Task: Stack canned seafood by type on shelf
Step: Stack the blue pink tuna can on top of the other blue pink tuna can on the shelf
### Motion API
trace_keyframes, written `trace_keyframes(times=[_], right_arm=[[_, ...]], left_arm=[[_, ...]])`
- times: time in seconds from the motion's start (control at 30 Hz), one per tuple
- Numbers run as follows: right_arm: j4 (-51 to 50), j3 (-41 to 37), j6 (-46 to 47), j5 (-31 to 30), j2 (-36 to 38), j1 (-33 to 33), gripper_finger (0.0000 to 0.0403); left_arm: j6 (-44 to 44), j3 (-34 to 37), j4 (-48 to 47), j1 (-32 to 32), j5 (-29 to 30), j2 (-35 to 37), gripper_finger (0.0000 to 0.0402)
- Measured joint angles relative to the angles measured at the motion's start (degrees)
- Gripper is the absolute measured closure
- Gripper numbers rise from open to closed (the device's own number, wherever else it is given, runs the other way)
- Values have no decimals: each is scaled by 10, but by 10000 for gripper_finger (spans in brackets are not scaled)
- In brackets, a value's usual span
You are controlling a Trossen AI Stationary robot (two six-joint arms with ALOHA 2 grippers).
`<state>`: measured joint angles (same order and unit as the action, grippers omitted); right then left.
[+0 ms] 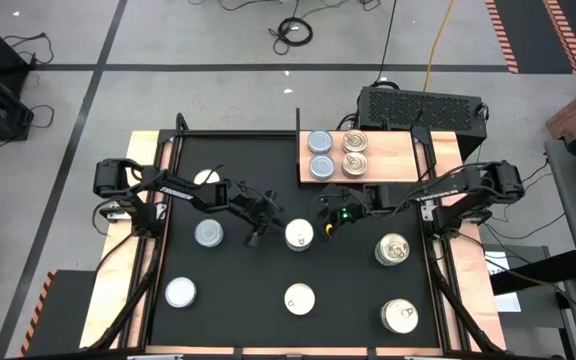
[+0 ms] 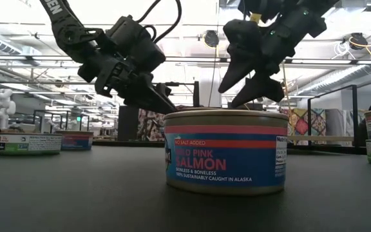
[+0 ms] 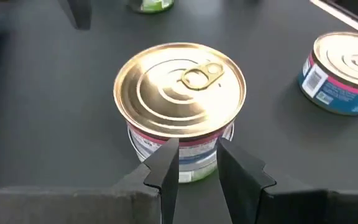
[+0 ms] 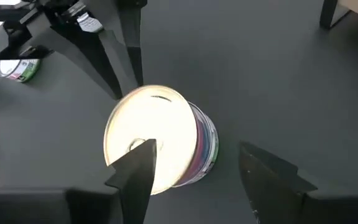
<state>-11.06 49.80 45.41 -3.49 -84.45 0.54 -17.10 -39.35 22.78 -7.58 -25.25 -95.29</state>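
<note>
Salmon can [image 1: 299, 235]: mat centre, untouched.
Left gripper [image 1: 255, 237]: at its 9 o'clock, fingers narrowly apart, empty.
Right gripper [image 1: 325, 226]: at its 2 o'clock, fingers spread wide, empty.

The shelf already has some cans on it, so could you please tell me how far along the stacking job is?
Done: four cans sit on the shelf, two silvery-blue beside two gold pull-tab ones. In hand: both pincers hover over the salmon can at mat centre, the left pincer narrowly parted, the right pincer open; neither grips it. Left: that can and more than six others on the black mat.
</note>
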Motion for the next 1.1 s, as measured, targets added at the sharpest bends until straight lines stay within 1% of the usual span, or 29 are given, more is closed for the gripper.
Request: trace_keyframes(times=[0.1,0.2,0.4,0.57,0.77,0.87,0.97,1.1], right_arm=[[0,0,6,-21,-12,12,176],[-1,0,6,-23,-24,21,175],[12,0,5,-32,-26,23,174],[23,0,6,-73,-33,30,174],[27,0,15,-77,-34,38,174],[28,0,19,-89,-34,43,174],[31,-5,22,-101,-34,51,174],[30,-15,36,-128,-34,59,174]], left_arm=[[0,0,0,2,2,0,292],[2,0,-4,2,2,0,292],[2,0,-13,2,3,0,292],[3,0,-18,3,4,0,292],[2,0,-29,14,4,0,293],[2,0,-29,17,4,0,293],[2,0,-29,20,4,0,303],[2,0,-29,21,4,0,328]])
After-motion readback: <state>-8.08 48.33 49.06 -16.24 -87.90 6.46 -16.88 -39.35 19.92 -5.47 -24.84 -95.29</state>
